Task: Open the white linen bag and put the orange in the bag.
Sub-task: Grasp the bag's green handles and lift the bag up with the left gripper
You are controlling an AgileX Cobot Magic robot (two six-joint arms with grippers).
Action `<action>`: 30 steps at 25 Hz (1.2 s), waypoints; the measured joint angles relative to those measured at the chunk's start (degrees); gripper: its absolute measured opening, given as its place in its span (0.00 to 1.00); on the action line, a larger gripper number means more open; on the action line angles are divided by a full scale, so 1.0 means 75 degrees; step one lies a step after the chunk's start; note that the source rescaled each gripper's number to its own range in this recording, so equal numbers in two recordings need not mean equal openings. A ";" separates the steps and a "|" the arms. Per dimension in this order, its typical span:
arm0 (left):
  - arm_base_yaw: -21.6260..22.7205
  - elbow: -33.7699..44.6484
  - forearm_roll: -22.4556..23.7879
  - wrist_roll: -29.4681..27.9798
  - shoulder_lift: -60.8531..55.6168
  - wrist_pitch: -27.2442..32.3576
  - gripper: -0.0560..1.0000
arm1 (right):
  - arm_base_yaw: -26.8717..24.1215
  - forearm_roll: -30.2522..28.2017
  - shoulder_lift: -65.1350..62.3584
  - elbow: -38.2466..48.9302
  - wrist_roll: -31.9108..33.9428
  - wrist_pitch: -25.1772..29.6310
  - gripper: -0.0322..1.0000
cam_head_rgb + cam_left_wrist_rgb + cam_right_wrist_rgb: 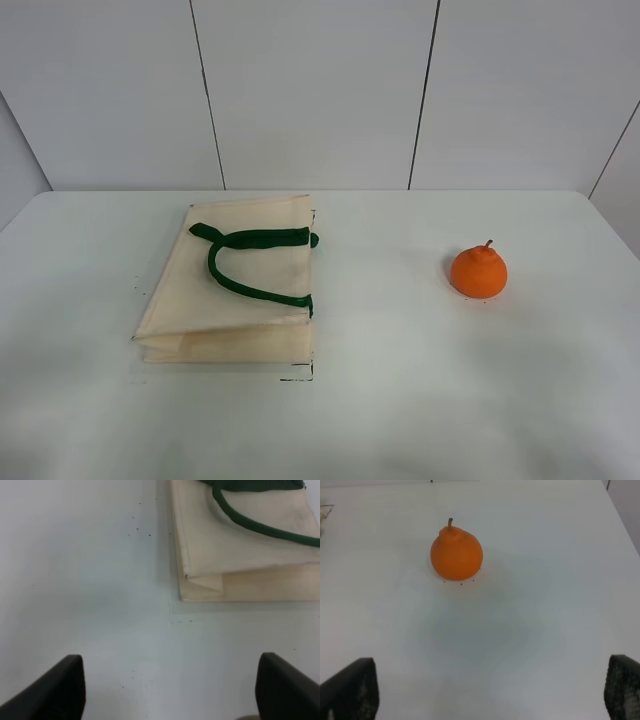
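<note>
Flat on the left half of the white tabletop (400, 410): the white linen bag (245, 320), folded, layers stacked at the near edge, long side running near to far. Edge with the dark green handles (250, 285) turned toward the orange (479, 272); loop draped back over the top panel. Orange well apart on the right half, sitting upright, stem up. Nothing between the two but bare surface with a few dark specks. Left end effector (170, 687) spread wide, holding nothing, high above the table and well back from the bag. Right end effector (487, 690) spread wide too, holding nothing, facing the orange. Behind, pale wall panels (310, 90) with thin dark seams.
</note>
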 joint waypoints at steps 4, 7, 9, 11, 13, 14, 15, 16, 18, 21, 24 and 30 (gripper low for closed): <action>0.0000 0.0000 0.0000 0.0000 0.0000 0.0000 0.92 | 0.0000 0.0000 0.0000 0.0000 0.0000 0.0000 1.00; 0.0000 0.0000 0.0000 0.0000 0.0000 0.0000 0.92 | 0.0000 0.0000 0.0000 0.0000 0.0000 0.0000 1.00; 0.0000 0.0000 0.0000 0.0000 0.0000 0.0000 0.92 | 0.0000 0.0000 0.0000 0.0000 0.0000 0.0000 1.00; 0.0000 0.0000 0.0000 0.0000 0.0008 0.0000 0.95 | 0.0000 0.0000 0.0000 0.0000 0.0000 0.0000 1.00; 0.0000 -0.0008 0.0000 0.0000 0.0212 0.0021 0.98 | 0.0000 0.0000 0.0000 0.0000 0.0000 0.0000 1.00; 0.0000 -0.0008 0.0000 0.0000 0.0425 0.0028 0.99 | 0.0000 0.0000 0.0000 0.0000 0.0000 0.0000 1.00; 0.0000 -0.0036 0.0000 0.0027 0.0692 0.0028 0.99 | 0.0000 0.0000 0.0000 0.0000 0.0000 0.0000 1.00; 0.0000 -0.0111 0.0000 0.0070 0.1006 0.0028 0.99 | 0.0000 0.0000 0.0000 0.0000 0.0000 0.0000 1.00; 0.0000 -0.0366 0.0000 0.0275 0.1689 0.0028 1.00 | 0.0000 0.0000 0.0000 0.0000 0.0000 0.0000 1.00; 0.0000 -0.1021 0.0000 0.0482 0.3037 0.0028 1.00 | 0.0000 0.0000 0.0000 0.0000 0.0000 0.0000 1.00; 0.0000 -0.1781 0.0000 0.0497 0.4632 -0.0151 1.00 | 0.0000 0.0000 0.0000 0.0000 0.0000 0.0000 1.00; 0.0000 -0.3607 0.0000 0.0513 0.8316 -0.0619 1.00 | 0.0000 0.0000 0.0000 0.0000 0.0000 0.0000 1.00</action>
